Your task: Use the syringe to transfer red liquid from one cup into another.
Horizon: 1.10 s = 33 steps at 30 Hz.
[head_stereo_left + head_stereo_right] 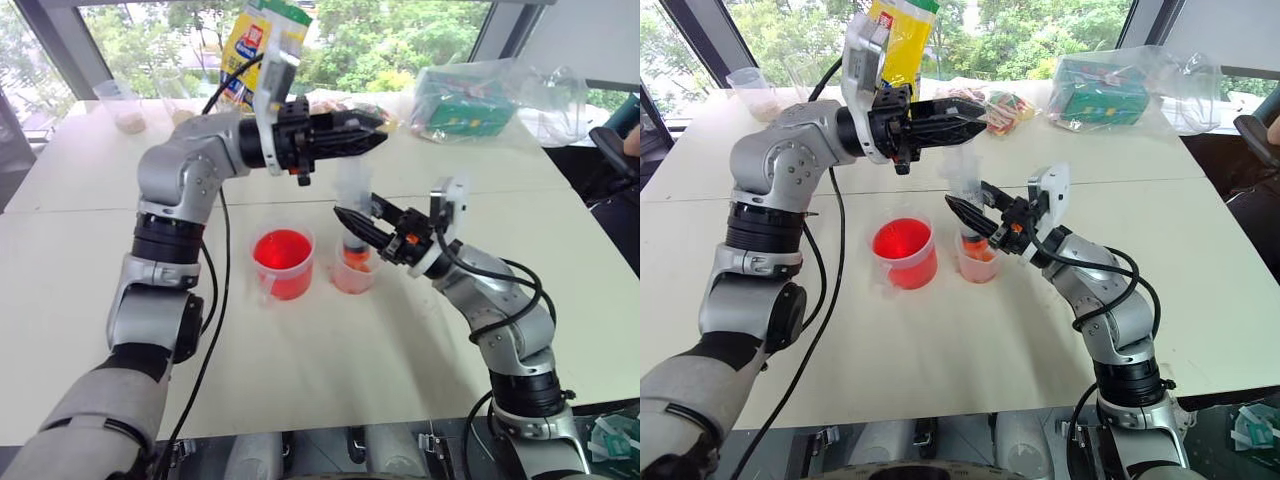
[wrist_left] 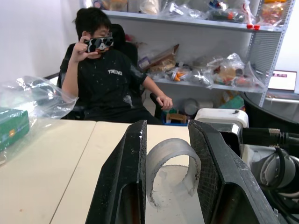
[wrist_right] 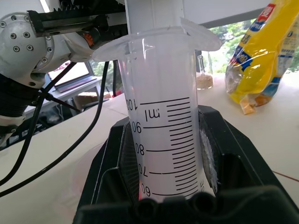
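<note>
From my head, I see my right pincer (image 1: 352, 220) clamped on the syringe (image 1: 353, 210), which stands upright with its tip down in the small cup (image 1: 353, 272). The bigger red cup (image 1: 282, 262) with its handle sits on the table (image 1: 330, 370) just beside the small one, on the side toward my left arm. My left pincer (image 1: 378, 133) is level above the syringe, at the plunger's top end. Beyond it lie a yellow bag (image 1: 262, 40), a clear bag with a green box (image 1: 468, 102) and a small cup of grains (image 1: 124, 106) at the far edge. The syringe's lower end shows below my right fingers, down in the small cup.

From my left wrist, the two black fingers (image 2: 122, 186) stand either side of the plunger's round thumb ring (image 2: 170, 163), pressed against it and gripping it. Past them a person (image 2: 105, 74) sits in a chair holding a device up, before shelves (image 2: 210, 46) of bagged goods.

From my right wrist, the syringe barrel (image 3: 166, 140), printed with scale marks, fills the space between my fingers, held fast. Its flange is just above them, the left pincer (image 3: 79, 16) overhead, the yellow bag (image 3: 254, 56) to one side. The barrel's lower end is cut off.
</note>
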Tool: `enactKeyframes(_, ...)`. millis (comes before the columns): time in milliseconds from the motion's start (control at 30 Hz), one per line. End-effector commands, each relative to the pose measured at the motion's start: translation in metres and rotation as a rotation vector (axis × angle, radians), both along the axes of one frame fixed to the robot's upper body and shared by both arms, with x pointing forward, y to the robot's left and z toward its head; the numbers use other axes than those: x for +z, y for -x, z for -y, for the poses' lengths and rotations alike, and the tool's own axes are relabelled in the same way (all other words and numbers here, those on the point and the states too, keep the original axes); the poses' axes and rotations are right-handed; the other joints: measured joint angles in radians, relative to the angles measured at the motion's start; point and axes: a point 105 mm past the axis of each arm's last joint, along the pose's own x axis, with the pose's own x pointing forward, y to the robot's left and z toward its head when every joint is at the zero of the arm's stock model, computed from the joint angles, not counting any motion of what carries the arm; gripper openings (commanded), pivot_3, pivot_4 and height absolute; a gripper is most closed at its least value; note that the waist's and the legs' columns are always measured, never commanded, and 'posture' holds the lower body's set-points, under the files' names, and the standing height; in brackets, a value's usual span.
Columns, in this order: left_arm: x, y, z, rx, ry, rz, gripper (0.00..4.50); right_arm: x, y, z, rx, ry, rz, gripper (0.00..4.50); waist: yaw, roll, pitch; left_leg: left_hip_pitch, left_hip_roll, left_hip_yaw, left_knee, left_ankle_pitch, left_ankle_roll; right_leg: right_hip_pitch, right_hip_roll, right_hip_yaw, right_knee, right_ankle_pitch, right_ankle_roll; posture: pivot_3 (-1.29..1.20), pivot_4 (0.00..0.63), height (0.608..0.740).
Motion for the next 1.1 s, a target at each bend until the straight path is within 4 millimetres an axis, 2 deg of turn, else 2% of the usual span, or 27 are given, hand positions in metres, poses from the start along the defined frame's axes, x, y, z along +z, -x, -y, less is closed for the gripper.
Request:
enactKeyframes(33, -0.013, 0.005, 0.005, -0.021, -0.051, -0.014, 0.8, 0.028, 0.008, 0.002, 0.012, -0.037, 0.11, 1.38, 0.0, 0.0, 0.0, 0.0, 0.0, 0.0, 0.0, 0.0, 0.0, 0.0, 0.0, 0.0, 0.0, 0.0, 0.0, 0.0, 0.15, 0.74)
enactKeyframes(267, -0.024, 0.007, 0.009, -0.026, -0.064, -0.03, 0.8, 0.044, 0.007, 0.004, 0.004, -0.05, 0.157, 1.38, 0.001, 0.0, 0.0, 0.0, 0.0, 0.0, 0.0, 0.0, 0.0, 0.0, 0.0, 0.0, 0.0, 0.0, 0.0, 0.0, 0.15, 0.74)
enactKeyframes(633, -0.031, 0.009, 0.015, -0.028, -0.068, -0.033, 0.8, 0.061, 0.004, 0.008, -0.008, -0.058, 0.204, 1.38, 0.001, 0.0, 0.0, 0.0, 0.0, 0.0, 0.0, 0.0, 0.0, 0.0, 0.0, 0.0, 0.0, 0.0, 0.0, 0.0, 0.15, 0.74)
enactKeyframes(800, -0.034, 0.01, 0.016, -0.025, -0.072, -0.03, 0.8, 0.063, 0.004, 0.009, -0.01, -0.06, 0.208, 1.38, 0.001, 0.0, 0.0, 0.0, 0.0, 0.0, 0.0, 0.0, 0.0, 0.0, 0.0, 0.0, 0.0, 0.0, 0.0, 0.0, 0.15, 0.74)
enactKeyframes(933, -0.024, 0.002, 0.013, 0.02, -0.051, -0.028, 0.8, 0.052, 0.003, 0.009, -0.008, -0.05, 0.174, 1.38, 0.001, 0.0, 0.0, 0.0, 0.0, 0.0, 0.0, 0.0, 0.0, 0.0, 0.0, 0.0, 0.0, 0.0, 0.0, 0.0, 0.15, 0.74)
enactKeyframes(1100, -0.005, -0.009, 0.0, 0.089, -0.002, -0.005, 3.16, 0.032, 0.003, 0.008, -0.006, -0.034, 0.117, 1.38, 0.001, 0.0, 0.0, 0.0, 0.0, 0.0, 0.0, 0.0, 0.0, 0.0, 0.0, 0.0, 0.0, 0.0, 0.0, 0.0, 0.15, 0.74)
